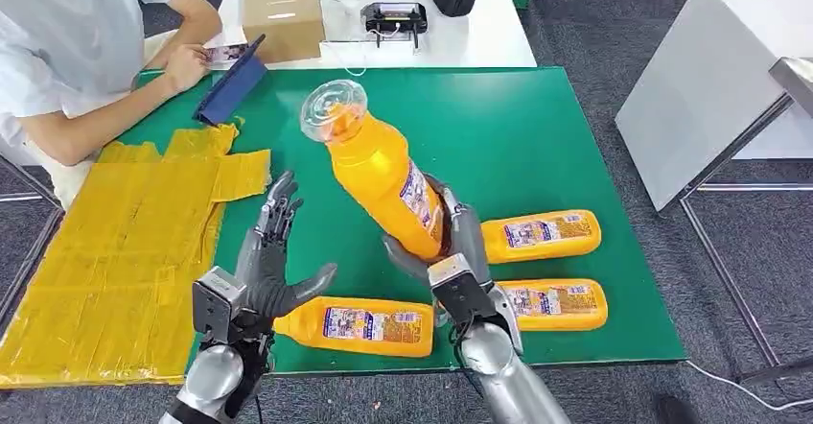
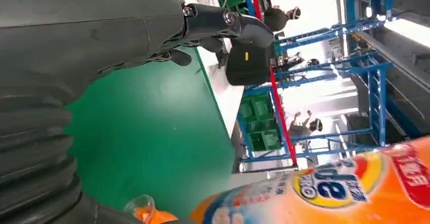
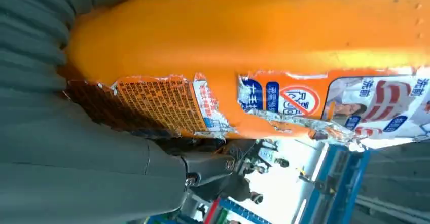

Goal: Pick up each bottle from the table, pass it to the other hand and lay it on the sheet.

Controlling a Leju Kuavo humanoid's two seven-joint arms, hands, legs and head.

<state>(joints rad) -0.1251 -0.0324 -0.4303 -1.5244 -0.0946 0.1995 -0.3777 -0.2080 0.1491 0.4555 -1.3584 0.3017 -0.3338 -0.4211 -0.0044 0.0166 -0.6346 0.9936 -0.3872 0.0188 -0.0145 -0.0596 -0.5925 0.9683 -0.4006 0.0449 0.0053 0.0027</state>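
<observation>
The right hand (image 1: 451, 242) grips the lifted bottle (image 1: 379, 165) by its base, just right of the open left hand (image 1: 271, 256). Wrap the left hand's fingers round the midbody before releasing.

Held bottle (image 1: 381, 173): orange, clear cap, printed label with torn edges, gripped at its base end by the right hand (image 1: 451, 242); tilted, cap up and leaning away toward the left hand (image 1: 268, 256), which is apart from it.

Second orange bottle (image 1: 360, 325): lying flat, just beside the left hand's thumb, between the two wrists.

Two more orange bottles (image 1: 542, 235) (image 1: 554, 305): lying flat, side by side, just right of the right hand.

Yellow sheet (image 1: 125, 251): flat, wrinkled, to the left of the left hand.
</observation>
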